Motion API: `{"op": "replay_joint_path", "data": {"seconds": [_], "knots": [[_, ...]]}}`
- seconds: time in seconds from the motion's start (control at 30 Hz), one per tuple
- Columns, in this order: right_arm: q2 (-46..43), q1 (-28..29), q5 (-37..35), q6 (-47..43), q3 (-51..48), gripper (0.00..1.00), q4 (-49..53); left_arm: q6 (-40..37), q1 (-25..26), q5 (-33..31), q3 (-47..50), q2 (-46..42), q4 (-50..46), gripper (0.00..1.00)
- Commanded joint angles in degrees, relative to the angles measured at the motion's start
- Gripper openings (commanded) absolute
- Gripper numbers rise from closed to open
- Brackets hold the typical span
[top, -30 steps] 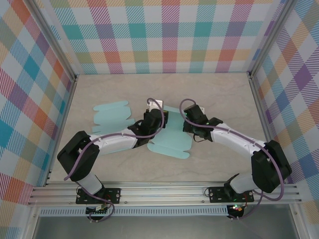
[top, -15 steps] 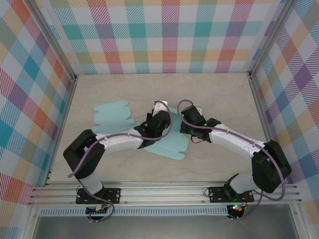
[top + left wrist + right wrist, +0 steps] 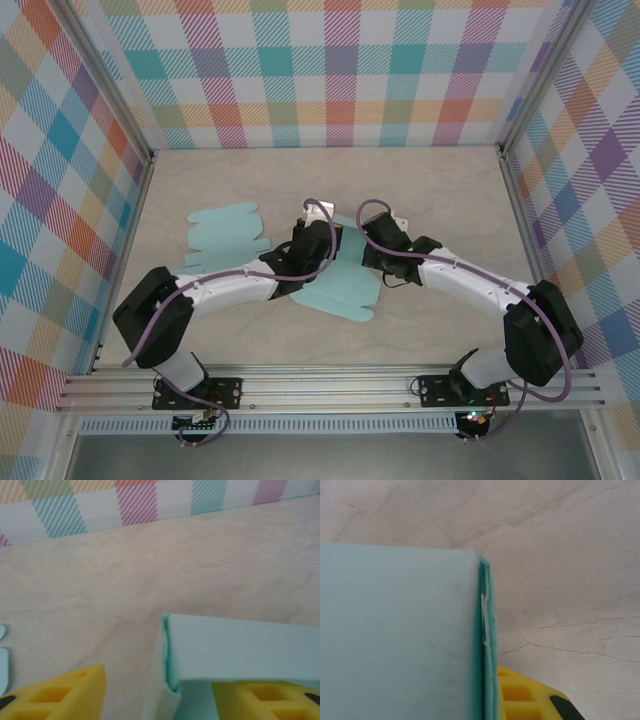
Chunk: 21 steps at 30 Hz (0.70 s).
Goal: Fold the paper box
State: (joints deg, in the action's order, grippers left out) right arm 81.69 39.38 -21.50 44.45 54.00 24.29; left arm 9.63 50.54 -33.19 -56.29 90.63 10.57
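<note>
Paper box (image 3: 340, 290): pale teal card, lying on the marbled table (image 3: 440, 190); partly folded, with its near part flat on the surface and one wall raised along its far side; a gripper stands at each end of that raised wall

Left gripper (image 3: 325, 238): at the far left corner of the paper box; jaws parted about halfway and holding nothing

Left gripper, wrist view: the corner of the raised wall (image 3: 240, 647) stands upright between the two yellow fingers; the left finger (image 3: 65, 692) is out over bare table, well apart from the card; the right finger (image 3: 265, 700) sits low behind the wall's near face; whether it touches the card I cannot tell

Right gripper (image 3: 368, 248): at the far right end of the paper box; jaws pinched shut on the doubled edge of the raised wall

Right gripper, wrist view: the teal panel (image 3: 395, 630) runs down to the edge; one yellow finger (image 3: 525, 697) shows just right of that edge, touching it; the other finger is hidden behind the panel

Flat sheet (image 3: 225, 232): a second teal cut-out, unfolded, lying to the left of the paper box and apart from it

Walls (image 3: 340, 70): plaid panels standing beyond and to either side of the paper box
</note>
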Motion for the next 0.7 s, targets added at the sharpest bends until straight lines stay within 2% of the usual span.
{"op": "replay_joint_path", "data": {"seconds": [0.0,0.2,0.37,0.5,0.67], "knots": [[0.31,0.08,-1.13,1.34,2.08,0.00,0.37,1.67,-0.10,6.82,3.12,-5.96,-1.50,0.59],[-0.54,0.04,-0.02,1.44,1.83,0.00,0.01,3.88,-0.09,4.95,8.69,-9.88,-4.75,0.60],[-1.87,0.04,0.71,1.81,1.07,0.00,-0.56,3.42,0.15,5.06,9.47,-8.35,-2.75,0.61],[-3.09,0.26,1.04,2.21,0.46,0.00,-0.50,2.60,0.62,1.36,8.44,-5.47,-1.31,0.60],[-4.40,0.47,1.38,2.72,-0.47,0.00,-0.64,2.00,0.94,-3.35,7.11,-2.10,0.22,0.50]]}}
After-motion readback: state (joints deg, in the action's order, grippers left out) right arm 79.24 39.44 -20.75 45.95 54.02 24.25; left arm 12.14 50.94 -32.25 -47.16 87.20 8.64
